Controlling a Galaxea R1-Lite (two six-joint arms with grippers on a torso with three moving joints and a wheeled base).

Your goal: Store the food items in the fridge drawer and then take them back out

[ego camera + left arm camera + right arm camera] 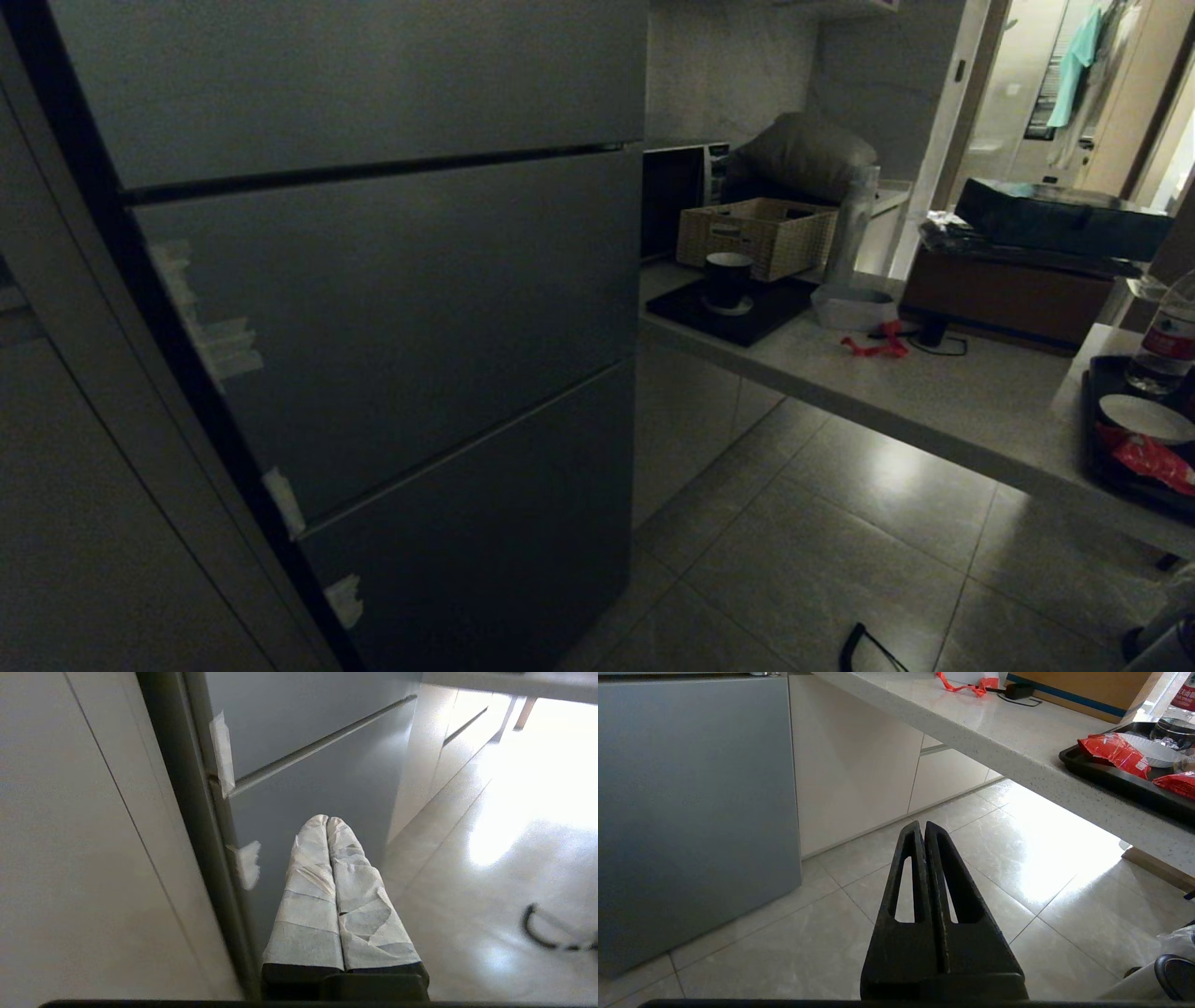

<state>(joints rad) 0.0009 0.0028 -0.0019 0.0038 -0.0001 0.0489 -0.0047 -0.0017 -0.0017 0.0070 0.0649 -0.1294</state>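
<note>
The fridge (373, 280) stands closed, so its drawer and any food items are hidden. The left gripper (328, 820), pinched empty, hangs beside the lower door; the right gripper (920, 826), likewise empty, hangs right of the fridge. Either the task is just starting or it is finished; if starting, a door must be opened.

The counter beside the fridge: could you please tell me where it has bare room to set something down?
The counter is bare along its front edge, between the red strap scrap and the black tray. It is crowded further back, around the wicker basket, dark mug and brown box.
</note>
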